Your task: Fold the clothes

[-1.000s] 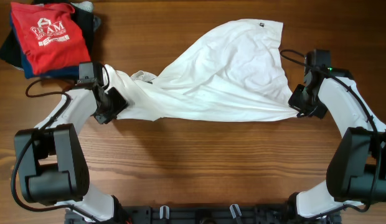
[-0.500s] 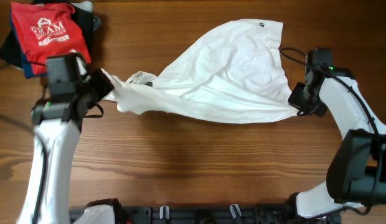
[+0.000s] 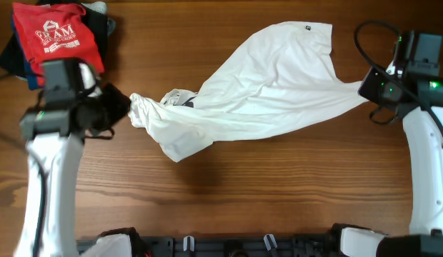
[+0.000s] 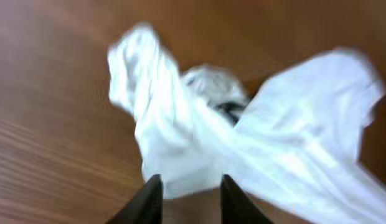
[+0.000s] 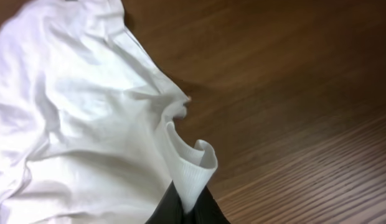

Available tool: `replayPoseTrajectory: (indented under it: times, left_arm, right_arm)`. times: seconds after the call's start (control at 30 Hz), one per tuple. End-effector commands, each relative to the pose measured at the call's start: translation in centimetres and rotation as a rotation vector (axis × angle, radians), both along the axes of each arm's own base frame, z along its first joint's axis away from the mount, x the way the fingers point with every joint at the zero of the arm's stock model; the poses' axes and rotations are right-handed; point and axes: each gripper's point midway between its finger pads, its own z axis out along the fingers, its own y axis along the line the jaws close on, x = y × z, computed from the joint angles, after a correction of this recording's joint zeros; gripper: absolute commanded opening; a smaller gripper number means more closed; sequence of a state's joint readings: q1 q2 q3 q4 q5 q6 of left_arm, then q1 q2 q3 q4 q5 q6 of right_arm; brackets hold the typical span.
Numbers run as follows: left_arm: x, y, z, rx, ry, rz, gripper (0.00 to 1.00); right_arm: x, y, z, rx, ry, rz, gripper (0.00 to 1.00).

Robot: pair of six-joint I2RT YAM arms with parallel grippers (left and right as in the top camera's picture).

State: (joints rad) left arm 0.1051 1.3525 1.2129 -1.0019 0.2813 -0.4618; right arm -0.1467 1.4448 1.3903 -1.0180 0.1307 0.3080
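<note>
Right wrist, right fingers [image 5: 171,210] pinched on white T-shirt [image 5: 75,124] hem, left fingers [image 4: 150,202] parted, cloth just ahead.

Near half of table [image 3: 229,207]: bare wood, free passage L to R. Shirt [image 3: 264,93] stretched across mid, blocks low crossing. Red tee [image 3: 57,39] on dark pile [image 3: 11,61] fills far-L corner.

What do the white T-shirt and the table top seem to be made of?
White T-shirt: probably a soft cotton knit, matte. It drapes in loose folds and creases, and a rolled edge in the right wrist view shows fine ribbing. Table: wood or a wood-look laminate with a slight sheen. Brown grain lines run across it.
</note>
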Motion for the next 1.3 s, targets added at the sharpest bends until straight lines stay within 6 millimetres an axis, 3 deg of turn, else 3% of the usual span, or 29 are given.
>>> replayPoseTrajectory:
  times: [0.0,0.1,0.2,0.3,0.47,0.5,0.53,0.6,0.77,0.8,0.93,0.97,1.0,1.03,1.07,1.1,1.17,1.27]
  left_arm:
    - [-1.1,-3.1,-5.7,-0.086,0.251,-0.089,0.48]
    - [-1.0,-5.6,-10.4,-0.129,0.396,-0.151,0.54]
    - [-1.6,-6.3,-14.7,-0.116,0.523,-0.171,0.6]
    - [-2.0,-5.4,-16.3,-0.07,0.573,-0.159,0.66]
    - [-2.4,-4.8,-16.4,-0.034,0.593,-0.151,0.66]
    - [-2.2,-4.8,-16.5,-0.034,0.582,-0.151,0.6]
    - [-1.8,-5.0,-16.5,-0.032,0.565,-0.156,0.49]
    - [-1.4,-5.3,-16.6,-0.03,0.546,-0.166,0.04]
    - [-0.9,-5.5,-15.8,-0.035,0.512,-0.177,0.04]
    - [-0.4,-5.4,-14.6,-0.034,0.473,-0.182,0.04]
    - [3.2,-5.9,-3.8,-0.002,0.101,-0.281,0.04]
    - [4.0,-5.7,1.2,0.023,-0.063,-0.293,0.04]
    - [4.2,-5.3,4.5,0.038,-0.167,-0.28,0.04]
    - [4.2,-5.0,6.2,0.045,-0.22,-0.271,0.04]
    - [3.9,-3.9,10.7,0.064,-0.356,-0.236,0.04]
    - [3.4,-2.7,13.9,0.082,-0.449,-0.2,0.04]
    - [1.9,-0.3,19.6,0.1,-0.614,-0.106,0.04]
    - [-1.1,0.7,27.0,0.1,-0.882,-0.088,0.04]
  right_arm:
    - [0.3,0.0,-0.9,0.008,0.034,0.019,0.04]
    - [0.4,0.0,-1.4,0.01,0.048,0.018,0.04]
    - [0.4,0.0,-1.5,0.009,0.051,0.02,0.04]
    - [0.4,0.0,-1.5,0.009,0.051,0.02,0.04]
    - [0.4,0.0,-1.5,0.009,0.052,0.02,0.04]
    - [0.4,0.0,-1.5,0.009,0.052,0.019,0.04]
    - [0.4,0.0,-1.5,0.009,0.052,0.019,0.04]
    - [0.4,0.0,-1.5,0.01,0.055,0.019,0.04]
    - [0.4,0.0,-1.5,0.01,0.055,0.019,0.04]
    - [0.4,0.0,-1.5,0.01,0.055,0.019,0.04]
    - [0.3,0.4,-1.4,0.038,0.045,0.014,0.04]
    - [0.3,0.4,-0.7,0.039,0.02,0.007,0.04]
    - [0.3,0.4,0.1,0.032,-0.006,0.007,0.04]
    - [0.3,0.3,1.4,0.025,-0.053,0.005,0.04]
    - [0.1,0.1,3.1,0.016,-0.107,-0.001,0.04]
    - [-0.3,-0.3,5.0,0.006,-0.163,-0.012,0.04]
    - [-1.3,-1.0,9.8,-0.028,-0.302,-0.027,0.04]
    - [-3.2,-1.6,16.9,-0.13,-0.496,-0.003,0.04]
